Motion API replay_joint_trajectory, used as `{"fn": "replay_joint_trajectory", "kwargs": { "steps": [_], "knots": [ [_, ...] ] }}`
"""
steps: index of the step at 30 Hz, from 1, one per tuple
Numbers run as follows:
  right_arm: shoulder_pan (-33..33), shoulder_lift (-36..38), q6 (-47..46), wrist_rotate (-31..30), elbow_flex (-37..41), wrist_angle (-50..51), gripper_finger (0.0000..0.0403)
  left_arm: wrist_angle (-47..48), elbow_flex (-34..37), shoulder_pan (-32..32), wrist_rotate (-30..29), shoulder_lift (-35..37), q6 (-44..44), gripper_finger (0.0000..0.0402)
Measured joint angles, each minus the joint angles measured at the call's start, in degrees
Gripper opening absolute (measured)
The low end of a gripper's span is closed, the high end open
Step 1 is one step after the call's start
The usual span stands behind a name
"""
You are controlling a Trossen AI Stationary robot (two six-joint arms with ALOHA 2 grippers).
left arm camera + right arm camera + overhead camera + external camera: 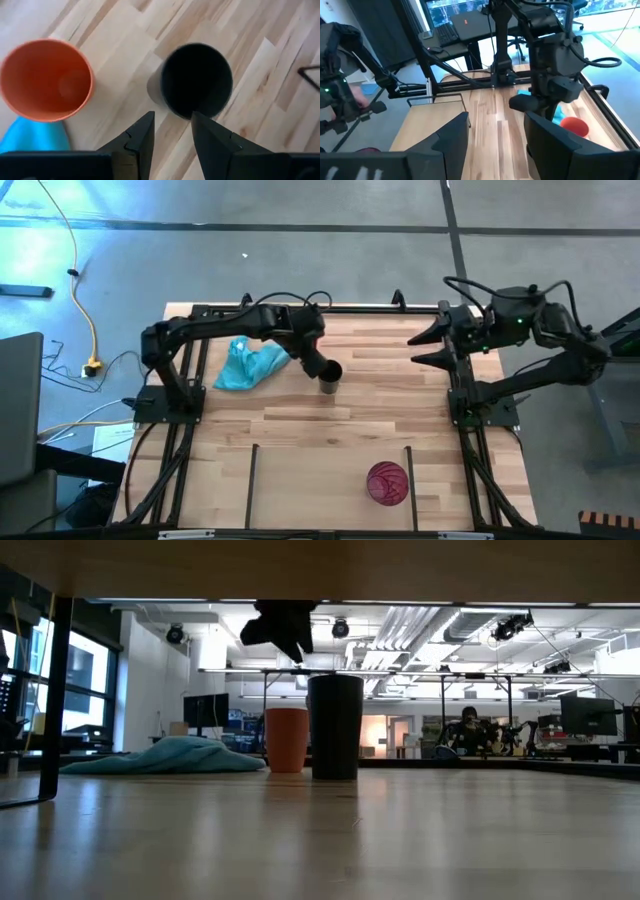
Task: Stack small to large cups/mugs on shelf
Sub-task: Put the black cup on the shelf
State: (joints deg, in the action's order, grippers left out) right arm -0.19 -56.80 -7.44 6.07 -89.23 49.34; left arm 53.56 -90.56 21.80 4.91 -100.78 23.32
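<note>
Nearest us, the red-pink ball (387, 483) lies on the shelf (300, 480) between its black bars. Mid-counter, our left end effector (172, 132) hovers above the upright black cup (329, 379) – fingers apart, gripping nothing – with the orange cup (287, 739) just beside. Farther off, the right end effector (428, 347) waits spread wide at the counter's edge.

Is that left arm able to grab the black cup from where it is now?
Probably yes: the left gripper hangs open right above the black cup, nothing lies between them, and the orange cup stands apart to one side.
</note>
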Motion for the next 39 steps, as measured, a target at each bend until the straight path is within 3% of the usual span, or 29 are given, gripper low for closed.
{"fn": "replay_joint_trajectory", "kwargs": {
  "steps": [9, 39],
  "knots": [
    [0.0, -0.6, 1.5, -0.1, 0.0, 1.2, 0.0184, -3.1, 0.0, 0.7, 2.6, -4.0, 5.4, 0.0118],
    [0.0, -0.5, 1.5, -0.2, 0.0, 1.0, 0.0184, -5.9, 0.0, 0.7, 4.5, -7.3, 5.4, 0.0117]
  ]
}}
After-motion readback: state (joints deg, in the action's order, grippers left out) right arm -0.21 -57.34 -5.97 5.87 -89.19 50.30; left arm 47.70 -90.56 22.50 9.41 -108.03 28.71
